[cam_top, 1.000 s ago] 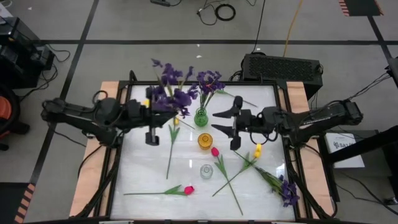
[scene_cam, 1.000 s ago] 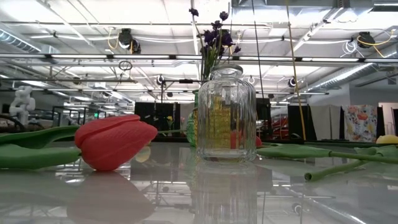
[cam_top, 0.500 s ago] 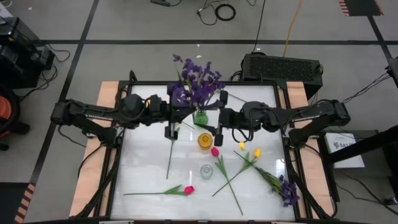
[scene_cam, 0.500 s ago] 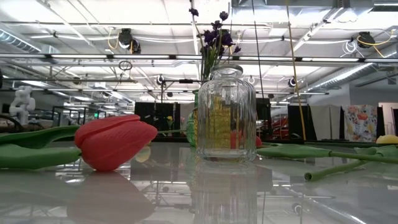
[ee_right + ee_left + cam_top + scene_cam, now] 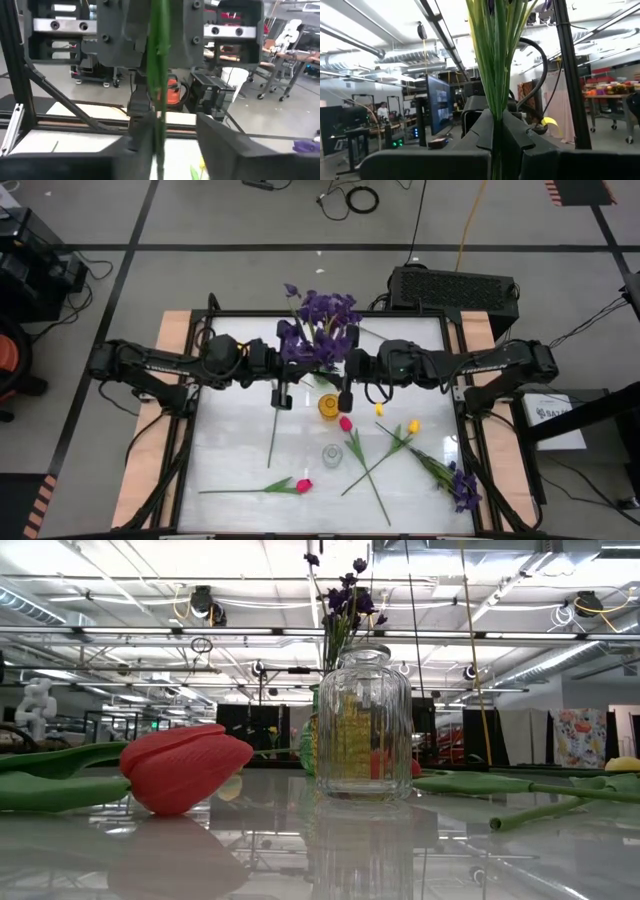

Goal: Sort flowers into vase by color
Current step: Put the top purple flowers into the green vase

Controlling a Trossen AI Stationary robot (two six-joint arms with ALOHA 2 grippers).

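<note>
**Purple nearly done, tulips untouched**

Pinched in the left gripper: a bushy purple sprig on long green stems, held upright at the back middle of the white table, right by the purple bunch already standing in the small green glass vase. Cannot tell whether the stem ends have entered the vase mouth. Facing it from the other side, the right gripper, fingers spread with one green stem running between them, closer to one finger, not squeezed as far as the right wrist view shows.

Judged less than half done. Left to sort:
- a second purple sprig lying near the table's right front corner
- a pink tulip and a red tulip, both flat on the table
- a yellow tulip, stem crossing the pink one's
- a loose green stem just under the left arm, head hidden

Apparently empty so far: the amber glass vase and the ribbed clear glass jar.

In the way: both grippers crowded over the green vase, the amber vase just in front of them, and crossed stems to the right of the jar likely to drag one another when lifted.
</note>
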